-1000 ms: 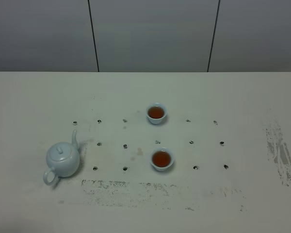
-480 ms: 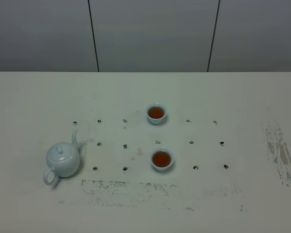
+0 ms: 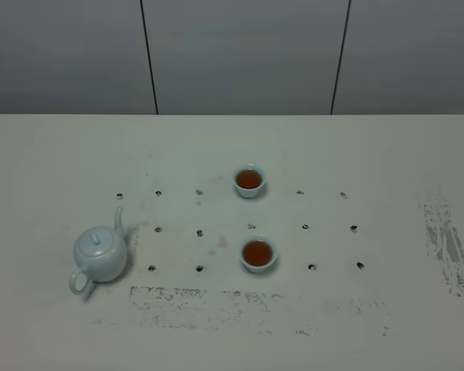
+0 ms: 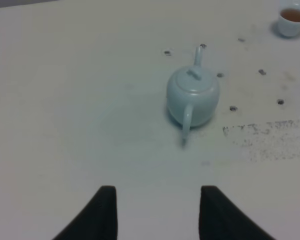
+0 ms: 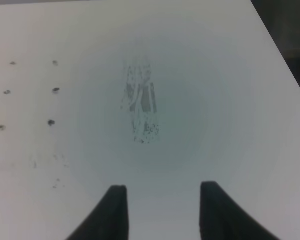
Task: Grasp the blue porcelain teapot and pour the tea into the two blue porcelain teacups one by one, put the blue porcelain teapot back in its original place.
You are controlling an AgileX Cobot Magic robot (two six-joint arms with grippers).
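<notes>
A: Left gripper, two dark fingers apart at the bottom edge of the left wrist frame, nothing between them. Bare white tabletop under the gap.

B: And the right gripper?

A: Same: fingers parted, holding nothing, over a scuffed grey patch on the table. Neither gripper shows in the high view.

B: Where is the round pale-blue glazed porcelain teapot?

A: Upright in the upper middle of the left wrist frame, well apart from the fingers, loop handle turned toward the gripper, spout pointing away. In the high view it stands at lower left.

B: The two small pale-blue handleless teacups?

A: Far cup at frame centre, near cup just below it. Both show reddish tea. Only one appears in the left wrist frame, at the upper right corner.

B: So what step is in hand?

A: My reading: pouring done, pot set down, arm clear of it. To finish well, keep the fingers wide and pull straight away from the handle, no sideways sweep that could clip it.
</notes>
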